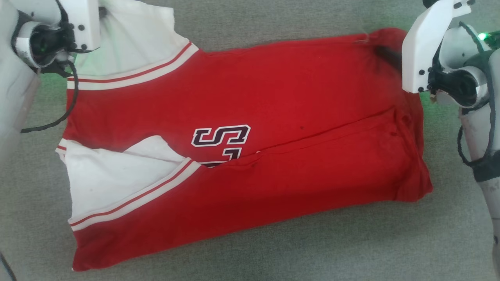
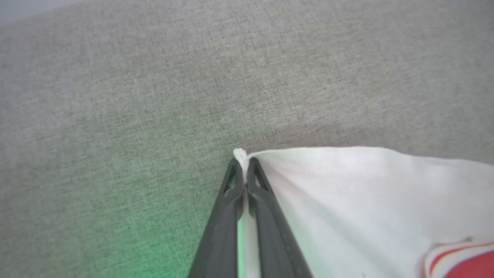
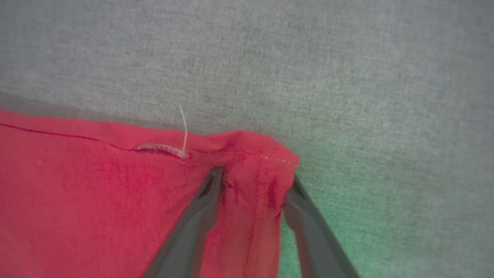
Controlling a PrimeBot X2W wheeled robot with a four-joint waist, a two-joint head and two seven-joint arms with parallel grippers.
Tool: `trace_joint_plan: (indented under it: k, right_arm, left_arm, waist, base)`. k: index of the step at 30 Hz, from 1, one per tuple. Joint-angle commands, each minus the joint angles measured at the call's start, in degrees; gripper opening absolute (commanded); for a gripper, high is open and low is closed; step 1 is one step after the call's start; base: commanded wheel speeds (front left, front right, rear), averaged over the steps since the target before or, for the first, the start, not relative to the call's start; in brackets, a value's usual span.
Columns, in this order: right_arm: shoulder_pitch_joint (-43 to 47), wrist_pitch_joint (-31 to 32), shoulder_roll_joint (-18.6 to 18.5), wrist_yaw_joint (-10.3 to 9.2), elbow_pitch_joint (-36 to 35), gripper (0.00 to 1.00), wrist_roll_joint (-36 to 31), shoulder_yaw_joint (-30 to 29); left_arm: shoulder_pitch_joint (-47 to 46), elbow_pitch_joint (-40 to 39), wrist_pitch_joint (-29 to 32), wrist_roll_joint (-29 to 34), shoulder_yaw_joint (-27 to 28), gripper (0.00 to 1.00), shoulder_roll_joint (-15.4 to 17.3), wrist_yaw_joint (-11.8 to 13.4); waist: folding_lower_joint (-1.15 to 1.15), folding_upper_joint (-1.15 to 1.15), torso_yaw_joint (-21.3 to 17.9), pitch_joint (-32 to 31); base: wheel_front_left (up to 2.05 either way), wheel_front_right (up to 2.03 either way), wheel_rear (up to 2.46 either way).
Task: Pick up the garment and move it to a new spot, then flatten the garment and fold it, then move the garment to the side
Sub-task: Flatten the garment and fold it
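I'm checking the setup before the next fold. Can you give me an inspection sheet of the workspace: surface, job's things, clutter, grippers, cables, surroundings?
Surface: grey woven fabric surface, flat, green glow near both wrists.
Job's things: red jersey-style shirt with white sleeves, spread flat, near side folded over, partly covering dark white-outlined lettering.
Clutter: nothing seen.
Grippers: left gripper jaws shut on a white sleeve corner; right gripper jaws apart, straddling a red shirt corner.
Cables: black cable hangs from the left wrist across the shirt's edge; second black cable beside the right forearm.
Surroundings: nothing seen.
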Motion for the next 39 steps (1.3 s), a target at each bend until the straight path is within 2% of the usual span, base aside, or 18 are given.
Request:
trace_joint_plan:
  k: [1,13,22,30,35,39]
  right_arm:
    - [1.9,1.0,0.6,-0.03,2.4,0.0,0.2,1.6]
    - [0.7,-4.2,-3.7,-0.02,0.5,0.0,2.9,3.6]
    - [4.7,-7.6,-6.6,-0.03,-2.5,0.0,4.0,3.0]
    - [10.1,-7.0,-8.9,-0.03,-8.6,0.0,4.4,2.0]
    - [14.2,-5.9,-9.9,-0.03,-12.8,0.0,4.7,-0.1]
    - [19.0,-4.5,-10.3,-0.03,-17.7,0.0,4.4,-2.8]
  left_arm:
    - [0.7,0.9,-0.3,0.9,-0.4,0.0,-0.6,-0.2]
    - [-0.4,3.0,-3.5,0.2,0.2,0.0,-3.4,-2.3]
    - [1.2,1.3,-4.4,0.1,-0.4,0.0,-3.5,-3.8]
    - [5.1,-5.5,-5.2,0.2,-1.1,0.0,-1.1,-3.9]
    - [8.4,-11.8,-4.8,-0.3,-1.2,0.0,1.3,-2.3]
    - [12.7,-20.7,-4.3,-0.6,-1.3,0.0,5.2,0.8]
  waist:
    - [0.0,0.0,0.3,-0.2]
    - [0.0,0.0,2.7,-4.3]
    - [0.0,0.0,5.0,-9.0]
    - [0.0,0.0,6.5,-13.1]
    - [0.0,0.0,7.1,-14.7]
    - [0.0,0.0,7.5,-15.7]
  base:
    - [0.0,0.0,0.0]
    - [0.0,0.0,0.0]
    - [0.0,0.0,0.0]
    - [0.0,0.0,0.0]
    - [0.0,0.0,0.0]
    - [0.0,0.0,0.0]
